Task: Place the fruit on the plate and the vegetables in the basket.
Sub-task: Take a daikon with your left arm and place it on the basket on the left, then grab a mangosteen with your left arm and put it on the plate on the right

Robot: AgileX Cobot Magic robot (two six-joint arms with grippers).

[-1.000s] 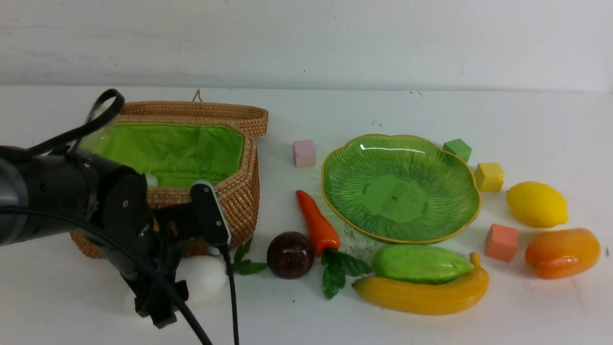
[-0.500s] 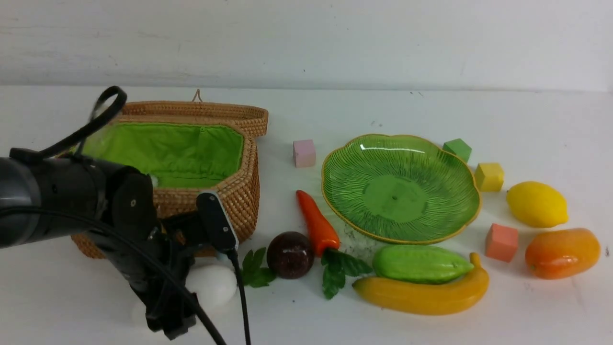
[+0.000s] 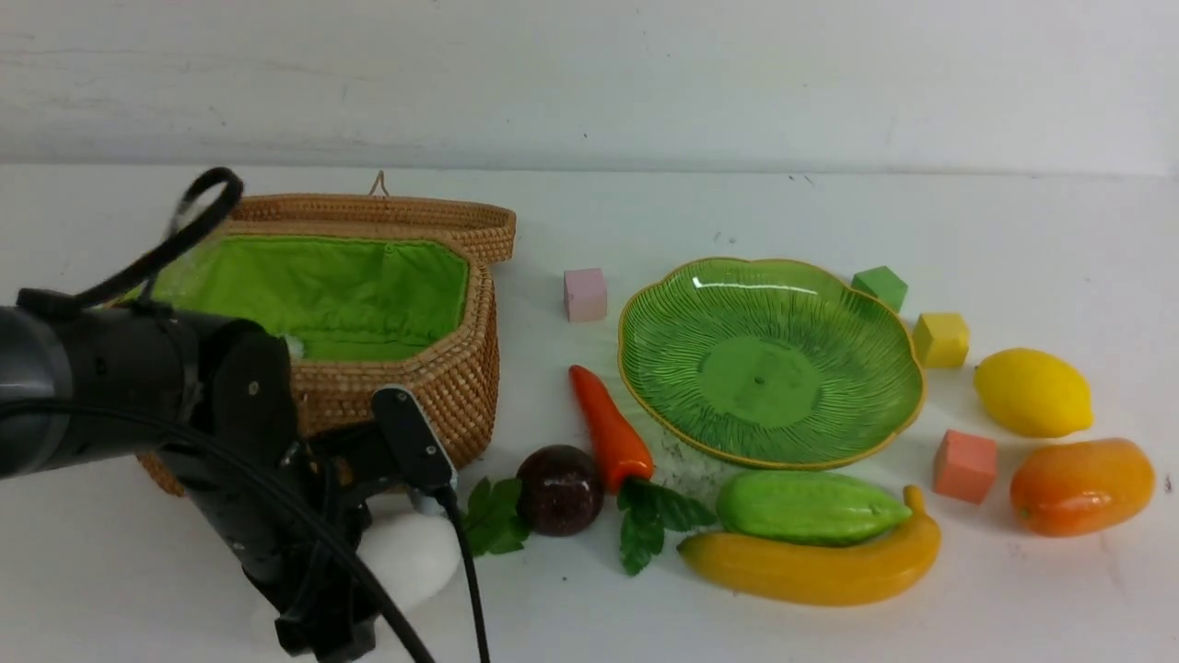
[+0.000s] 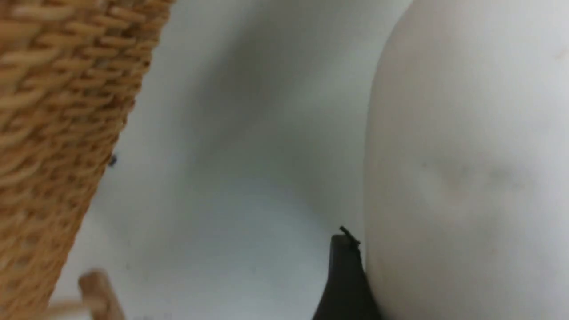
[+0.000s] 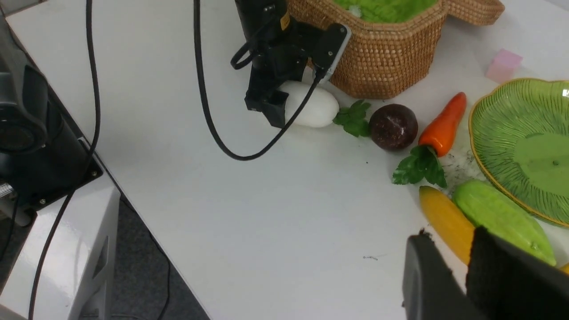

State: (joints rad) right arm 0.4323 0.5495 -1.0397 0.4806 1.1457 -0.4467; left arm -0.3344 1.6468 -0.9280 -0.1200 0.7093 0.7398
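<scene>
**Item:** white oblong toy radish [image 3: 413, 555] with green leaves [image 3: 493, 517].

**Location:** it lies on the white table [image 3: 589, 635], just in front of the near right corner of the octagonal tan wicker basket [image 3: 451, 387]. The radish is outside the basket's green lining.

**Orientation:** its long axis runs roughly left to right across the robot's front. The leaf end points right, and the leaves reach the dark maroon round ball [image 3: 559, 490].

**Holder:** the left gripper [image 5: 280, 100] straddles the blunt half. One black finger [image 4: 344, 275] lies against the radish's flank, and the grip looks closed on it.

**Surroundings:**
- Beyond the ball lies the orange-red toy carrot [image 3: 608, 440], tip away from the robot and leaves toward it.
- Further right come the light green ridged gourd [image 3: 811, 506], the long yellow banana [image 3: 811, 573] touching it, and the ribbed green scalloped plate [image 3: 769, 368].
- At far right are the yellow lemon [image 3: 1032, 391] and the orange mango-like oval [image 3: 1079, 485].
- Pink [image 3: 585, 294], green [image 3: 880, 286], yellow [image 3: 940, 339] and salmon [image 3: 964, 466] cubes ring the plate.

**Obscured:**
- The left arm and its cable cover the radish's blunt end in the front view.
- The opposite finger is hidden.
- The left wrist view is blurred and very close.
- The right gripper [image 5: 451, 235] shows only in its own wrist view, cut off by the frame edge. Its jaws are partly parted.
</scene>
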